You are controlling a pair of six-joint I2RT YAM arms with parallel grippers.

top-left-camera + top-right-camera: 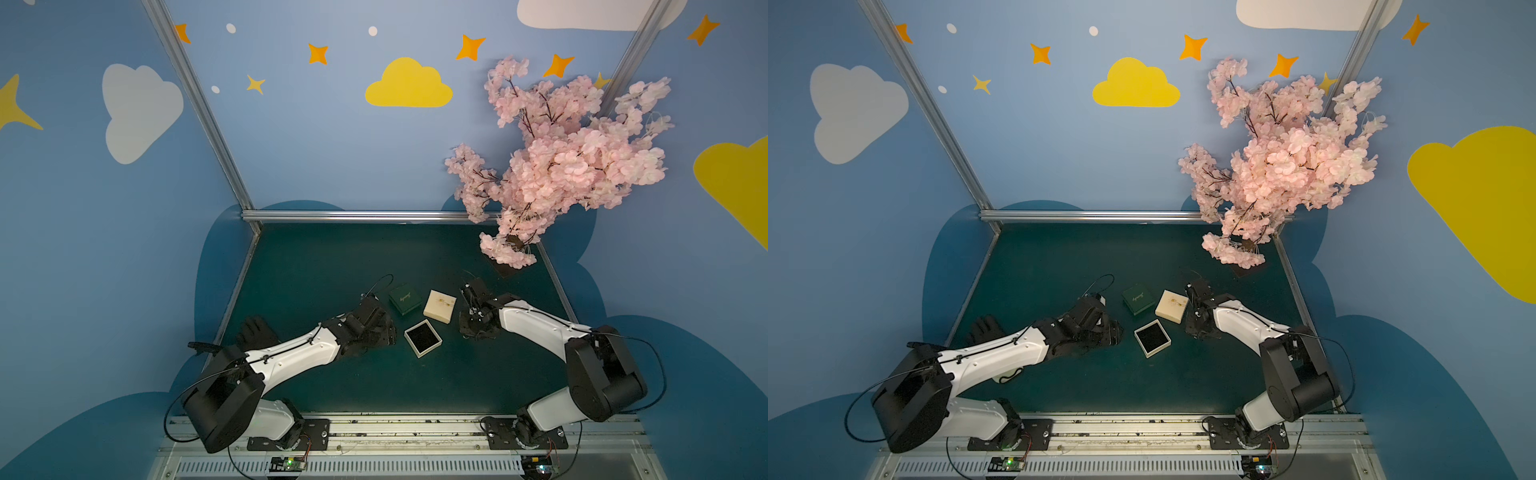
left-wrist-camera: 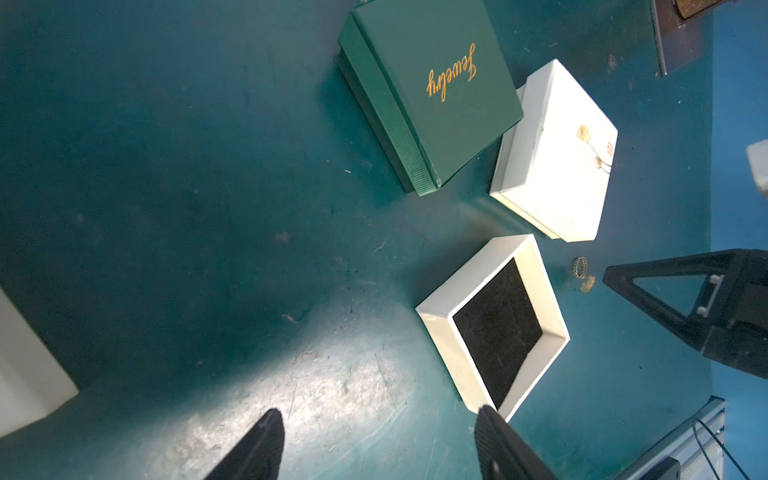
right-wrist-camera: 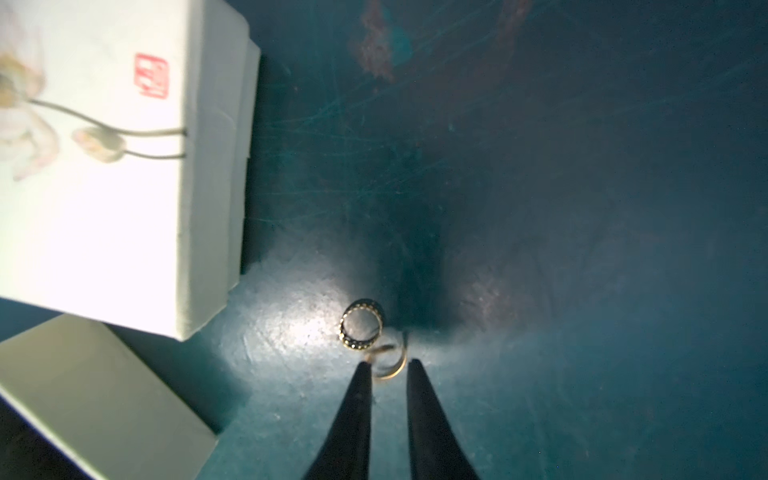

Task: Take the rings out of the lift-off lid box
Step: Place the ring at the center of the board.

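The dark green table mat (image 1: pixel 332 257) carries everything. The pink artificial blossom tree (image 1: pixel 573 166) stands at its 1 o'clock corner, well apart from the work. Both arms reach toward the middle.

Three small boxes cluster at the centre. The open white square tray with black lining (image 2: pixel 457 357) lies mouth-up, which I take to be the base of the lift-off lid box, left uncovered so fingers can get in from above. At its 12 o'clock sits the closed green box with gold script (image 1: pixel 405 298). At its 1 o'clock sits the cream box piece printed with a flower (image 1: pixel 439 305), probably the lid parked out of the way, though I cannot tell whether another base sits under it.

The left gripper (image 2: pixel 379 415) waits at the tray's 9 o'clock with its jaws wide and nothing between them. One fingertip is close to a tray corner, likely placed to steady it.

The right gripper (image 3: pixel 390 365) points down at the mat at the tray's 3 o'clock, on its own side. Its jaws stand narrowly apart.

Of the rings, a small beaded metal ring (image 3: pixel 356 345) lies flat on the mat just beyond those tips. A thin plain metal ring (image 3: pixel 392 374) sits blurred right at them, and I cannot tell whether the pads pinch it. The lining shows no ring, so the tray looks emptied.
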